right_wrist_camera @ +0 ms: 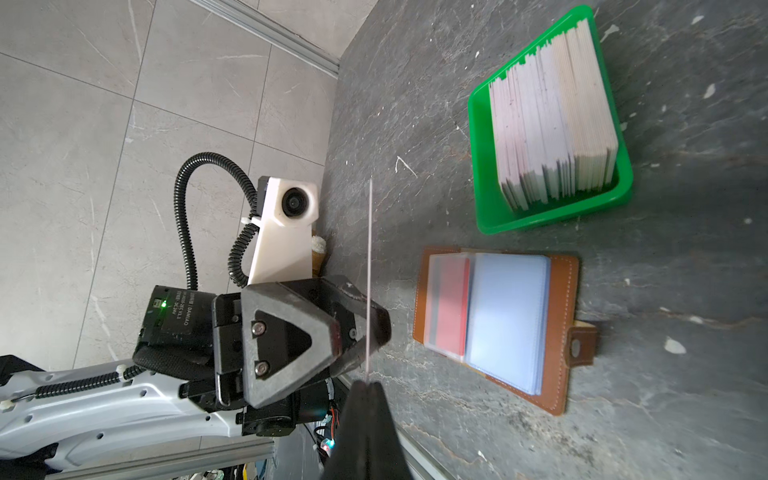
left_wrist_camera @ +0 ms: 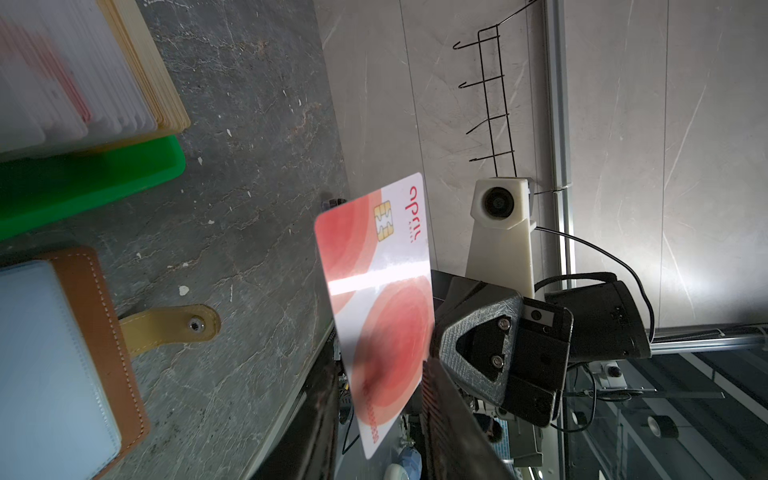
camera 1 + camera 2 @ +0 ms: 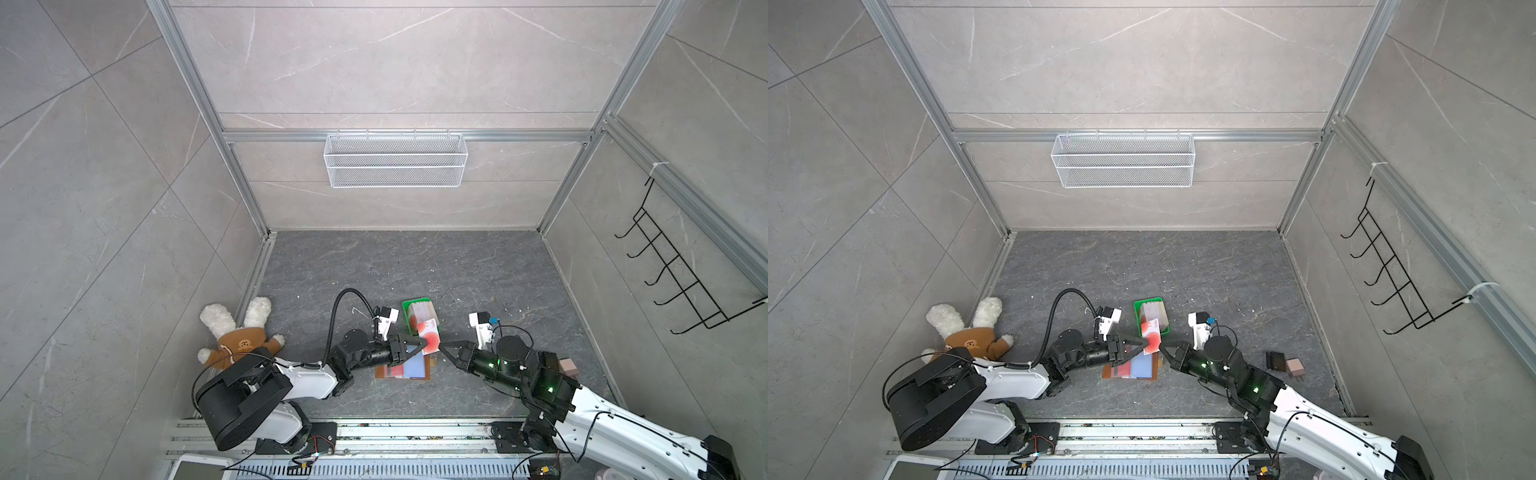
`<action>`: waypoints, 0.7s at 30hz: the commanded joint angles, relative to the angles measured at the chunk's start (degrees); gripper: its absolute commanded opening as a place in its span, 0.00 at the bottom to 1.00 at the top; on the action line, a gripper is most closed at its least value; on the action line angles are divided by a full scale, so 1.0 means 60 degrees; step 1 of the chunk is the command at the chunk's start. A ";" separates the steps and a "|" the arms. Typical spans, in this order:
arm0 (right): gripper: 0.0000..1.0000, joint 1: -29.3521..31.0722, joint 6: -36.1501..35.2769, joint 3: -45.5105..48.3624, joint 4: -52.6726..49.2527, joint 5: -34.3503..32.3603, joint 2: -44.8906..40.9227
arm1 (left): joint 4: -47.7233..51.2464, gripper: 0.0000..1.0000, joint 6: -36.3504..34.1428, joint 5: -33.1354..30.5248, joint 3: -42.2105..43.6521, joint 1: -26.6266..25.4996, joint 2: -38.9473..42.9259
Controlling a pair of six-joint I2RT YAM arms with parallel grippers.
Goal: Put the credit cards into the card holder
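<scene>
In a top view, a credit card (image 3: 431,337) hangs near the open card holder (image 3: 415,366) on the tabletop (image 3: 415,270), between left fingers (image 3: 413,338) and right fingers (image 3: 451,345). Left wrist view: left fingers, part-spread, flank its long edges; I cannot tell whether they clamp. Right wrist view: right fingers pinch its edge.

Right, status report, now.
Both hands on one card: left hand across its edges, right hand pinching its end. Open holder lies flat nearby. Nothing in the way.

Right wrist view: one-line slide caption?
Right claw pinches a credit card edge-on, left claw alongside; open card holder and green card tray beyond.
</scene>
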State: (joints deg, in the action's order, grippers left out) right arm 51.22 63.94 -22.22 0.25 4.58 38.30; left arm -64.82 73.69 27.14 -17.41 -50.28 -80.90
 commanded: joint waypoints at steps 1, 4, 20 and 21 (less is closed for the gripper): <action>0.00 0.0059 0.0155 0.0136 0.0178 0.0101 0.0017 | -0.0835 0.33 0.0109 -0.0024 -0.0125 -0.0065 -0.0042; 0.00 0.0069 0.0228 0.0239 0.0183 0.0112 0.0046 | -0.0936 0.28 0.0125 -0.0138 -0.0019 -0.0026 0.0022; 0.02 0.0244 0.0335 0.0408 0.0266 0.0063 0.0524 | -0.0263 0.03 -0.0220 -0.0420 0.0186 0.0086 0.0630; 0.04 0.0287 0.0324 0.0383 0.0192 -0.0038 0.0569 | -0.0136 0.01 -0.0236 -0.0437 0.0235 0.0106 0.0725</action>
State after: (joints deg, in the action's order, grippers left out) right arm 51.92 65.87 -20.34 2.20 4.34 40.86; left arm -64.27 74.24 25.45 -16.27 -49.87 -78.87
